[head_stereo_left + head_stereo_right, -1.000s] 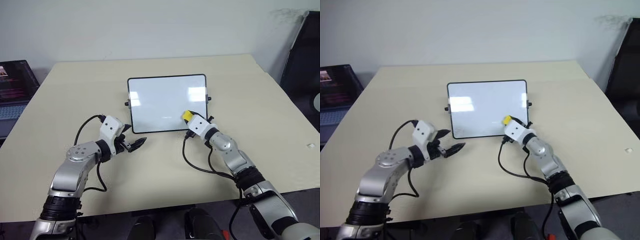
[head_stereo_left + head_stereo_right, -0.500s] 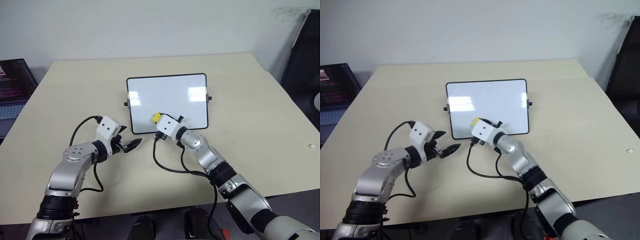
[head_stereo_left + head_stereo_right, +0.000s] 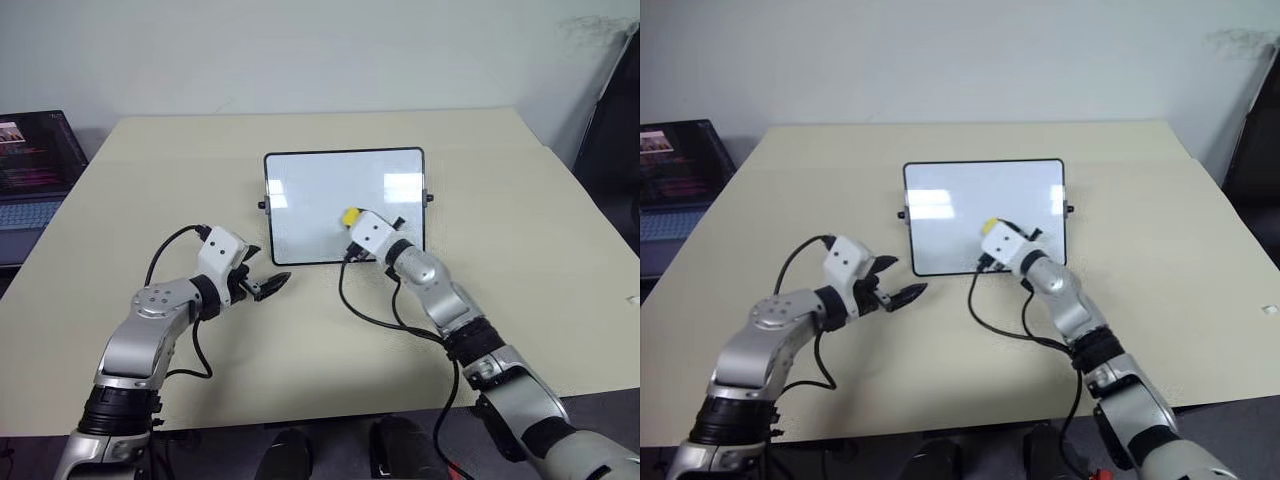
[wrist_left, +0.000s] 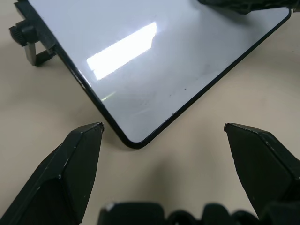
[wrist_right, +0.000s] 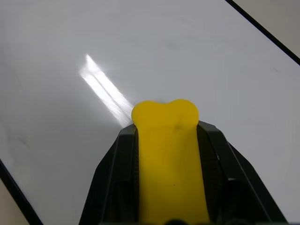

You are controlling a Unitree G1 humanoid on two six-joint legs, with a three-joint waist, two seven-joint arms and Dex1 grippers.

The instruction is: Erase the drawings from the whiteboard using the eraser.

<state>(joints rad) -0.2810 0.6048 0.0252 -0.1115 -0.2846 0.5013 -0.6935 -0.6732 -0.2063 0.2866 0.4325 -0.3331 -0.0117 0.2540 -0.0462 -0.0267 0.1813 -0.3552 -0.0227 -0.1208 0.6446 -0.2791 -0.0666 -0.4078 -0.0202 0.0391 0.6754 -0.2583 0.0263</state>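
Eraser on the board — right gripper [image 3: 352, 222] pinching it.
The yellow eraser [image 3: 351, 216] sits over the whiteboard [image 3: 340, 190]'s near-right part; left gripper [image 3: 266, 287] — fingers spread — hovers by its near-left corner.

You cannot see the eraser's [image 5: 168, 164] dark underside: the right gripper's [image 5: 168, 140] fingers cover its flanks and its rear is cut off. The right wrist hides part of the whiteboard's [image 3: 320, 200] lower edge. Any drawings are too faint to tell. The laptop [image 3: 35, 165] is cropped at the frame's side.
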